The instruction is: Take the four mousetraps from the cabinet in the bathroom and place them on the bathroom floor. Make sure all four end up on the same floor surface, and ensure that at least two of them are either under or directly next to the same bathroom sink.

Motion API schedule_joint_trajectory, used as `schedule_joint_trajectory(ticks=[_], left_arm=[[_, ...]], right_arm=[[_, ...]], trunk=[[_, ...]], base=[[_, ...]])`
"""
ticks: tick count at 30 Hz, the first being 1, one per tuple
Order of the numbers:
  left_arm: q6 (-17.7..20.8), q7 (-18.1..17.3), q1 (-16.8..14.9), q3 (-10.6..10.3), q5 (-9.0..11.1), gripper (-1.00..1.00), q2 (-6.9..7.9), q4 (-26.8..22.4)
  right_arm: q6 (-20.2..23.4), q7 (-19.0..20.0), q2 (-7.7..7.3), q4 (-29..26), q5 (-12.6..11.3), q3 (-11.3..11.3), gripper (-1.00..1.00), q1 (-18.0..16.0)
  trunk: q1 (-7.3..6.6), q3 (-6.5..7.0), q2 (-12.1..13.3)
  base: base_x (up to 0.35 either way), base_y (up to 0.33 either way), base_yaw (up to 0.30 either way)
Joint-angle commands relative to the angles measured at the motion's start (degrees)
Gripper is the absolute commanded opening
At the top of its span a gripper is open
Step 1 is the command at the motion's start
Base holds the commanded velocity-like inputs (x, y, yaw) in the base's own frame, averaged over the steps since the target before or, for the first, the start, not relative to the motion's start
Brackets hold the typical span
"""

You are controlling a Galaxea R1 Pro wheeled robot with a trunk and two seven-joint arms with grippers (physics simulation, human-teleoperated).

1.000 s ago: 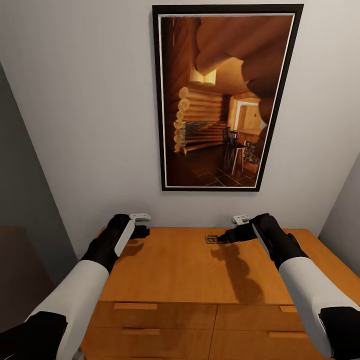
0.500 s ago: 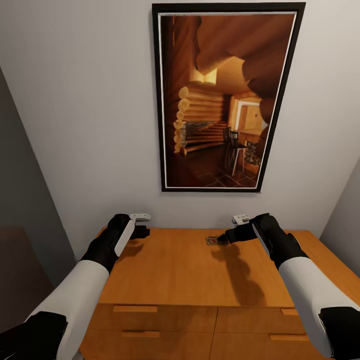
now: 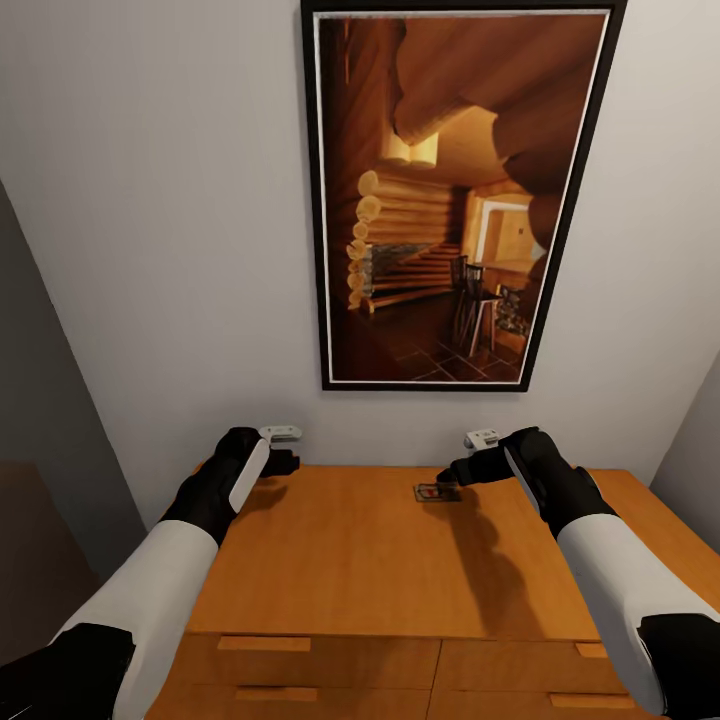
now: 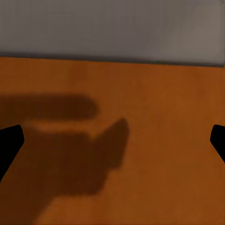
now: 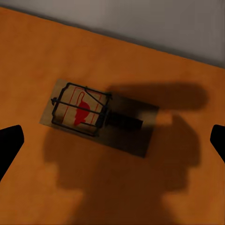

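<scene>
Hovering over the cabinet (image 3: 390, 550), the right gripper (image 3: 447, 478) has its jaws spread above 1 mousetrap (image 5: 96, 116) lying flat near the wall; closing off-centre could skid it. The left gripper (image 3: 290, 463), jaws spread, holds nothing.

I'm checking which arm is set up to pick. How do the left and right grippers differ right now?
The right gripper hovers over a mousetrap on the cabinet top; the left gripper hovers over bare wood. The right one sits nearer the top's middle, the left one near its left end. Both are open, holding nothing, near the back wall.
</scene>
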Motion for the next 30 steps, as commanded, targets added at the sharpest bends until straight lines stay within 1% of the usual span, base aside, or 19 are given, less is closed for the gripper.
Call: schedule_joint_trajectory(ticks=[1, 7, 9, 11, 13, 14, 17, 19, 20, 23, 25, 26, 27, 30], left_arm=[[0.13, 0.56, -0.04, -0.11, 0.61, 1.00, 0.02, -0.04], [-0.76, 0.53, -0.03, -0.11, 0.68, 1.00, -0.03, -0.08], [-2.02, 0.02, -0.05, -0.13, 0.81, 1.00, -0.04, -0.17], [-4.08, -1.12, -0.06, -0.15, 1.10, 1.00, -0.05, -0.35], [-6.71, -3.00, -0.07, -0.17, 1.44, 1.00, -0.06, -0.70], [-9.20, -5.54, -0.06, -0.20, 1.76, 1.00, -0.03, -1.23], [-11.55, -10.20, 0.12, -0.31, 2.07, 1.00, 0.02, -2.14], [-12.38, -13.47, 0.56, -0.37, 2.12, 1.00, 0.07, -2.79], [-12.38, -13.47, 0.56, -0.37, 2.12, 1.00, 0.07, -2.79], [-13.30, -17.70, 1.89, -0.41, 2.05, 1.00, 0.13, -3.91], [-13.74, -19.59, 3.07, -0.43, 1.97, 1.00, 0.20, -5.11], [-13.88, -20.26, 3.70, -0.44, 1.93, 1.00, 0.25, -5.96], [-13.94, -21.23, 4.99, -0.45, 1.87, 1.00, 0.37, -8.17], [-13.81, -22.07, 7.17, -0.45, 1.80, 1.00, 0.79, -12.29]], right_arm=[[0.07, 0.49, -0.05, -0.04, 0.60, 0.14, 1.00, -0.05], [-0.30, 0.49, -0.02, 0.13, 0.55, 0.18, 1.00, -0.05], [-0.65, 0.49, 0.00, 0.21, 0.52, 0.17, 1.00, -0.05], [-1.05, 0.49, -0.01, 0.26, 0.49, 0.16, 1.00, -0.05], [-1.38, 0.49, -0.02, 0.29, 0.47, 0.15, 1.00, -0.05], [-1.64, 0.51, -0.03, 0.31, 0.47, 0.14, 1.00, -0.05], [-1.86, 0.54, -0.10, 0.33, 0.49, 0.14, 1.00, -0.06], [-1.95, 0.54, -0.14, 0.34, 0.53, 0.13, 1.00, -0.06], [-1.95, 0.54, -0.14, 0.34, 0.53, 0.13, 1.00, -0.06], [-2.02, 0.56, -0.18, 0.34, 0.57, 0.13, 1.00, -0.05], [-2.05, 0.53, -0.19, 0.38, 0.55, 0.13, 1.00, -0.05], [-2.06, 0.52, -0.20, 0.39, 0.54, 0.13, 1.00, -0.05], [-2.09, 0.51, -0.20, 0.41, 0.50, 0.13, 1.00, -0.05], [-2.11, 0.53, -0.19, 0.42, 0.47, 0.13, 1.00, -0.05]], trunk=[[0.01, -0.08, -0.06], [0.01, -0.08, -0.06], [0.01, -0.08, -0.06], [0.01, -0.08, -0.06], [0.01, -0.08, -0.06], [0.01, -0.08, -0.06], [0.01, -0.08, -0.06], [0.01, -0.08, -0.06], [0.01, -0.08, -0.06], [0.01, -0.08, -0.06], [0.01, -0.08, -0.06], [0.01, -0.08, -0.06], [0.01, -0.08, -0.06], [0.01, -0.08, -0.06]], base=[[0.013, 0.000, 0.000], [0.006, 0.000, 0.000], [0.002, 0.000, 0.000], [0.002, 0.000, 0.000], [0.001, 0.000, 0.000], [0.000, 0.000, 0.000], [0.000, 0.000, 0.000], [0.000, 0.000, 0.000], [0.000, 0.000, 0.000], [0.000, 0.000, 0.000], [0.000, 0.000, 0.000], [0.000, 0.000, 0.000], [0.000, 0.000, 0.000], [0.000, 0.000, 0.000]])
